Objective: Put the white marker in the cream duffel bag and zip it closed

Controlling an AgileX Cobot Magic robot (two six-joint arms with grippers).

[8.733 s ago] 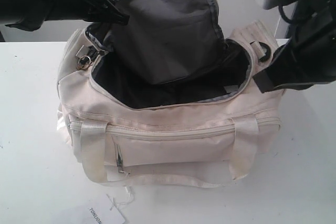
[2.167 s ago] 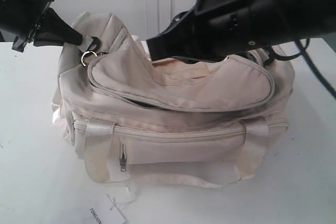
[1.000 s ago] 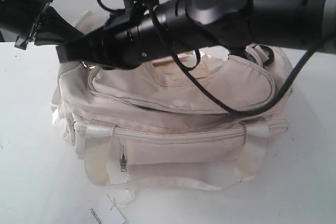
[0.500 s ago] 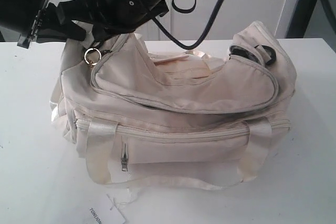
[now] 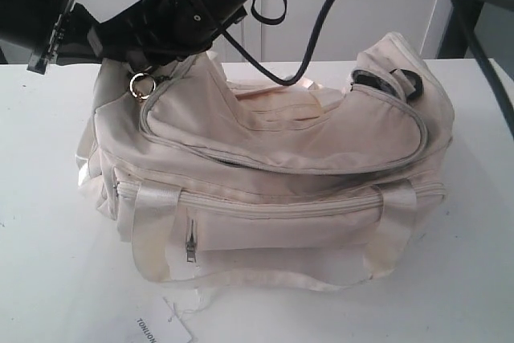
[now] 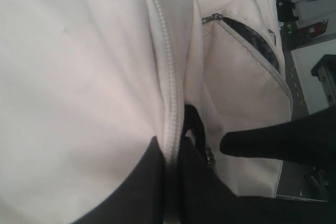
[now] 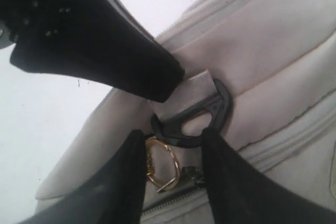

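Plain white surface (image 5: 48, 198), pale panelled wall (image 5: 361, 30) behind it. One cream duffel bag (image 5: 273, 198) sits mid-frame on the surface, top flap down, with a dark gap along the flap's front edge. Count: one gold ring (image 5: 141, 84) upper left, two black strap rings (image 5: 409, 84) upper right, one paper tag (image 5: 165, 328) at the bottom edge. Left tool (image 6: 172, 150) is pinching the bag's end fabric. Right tool (image 7: 173, 140) has its fingers spread, gold ring in between.

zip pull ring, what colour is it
Gold. Ring on the bag shows best in right wrist view.
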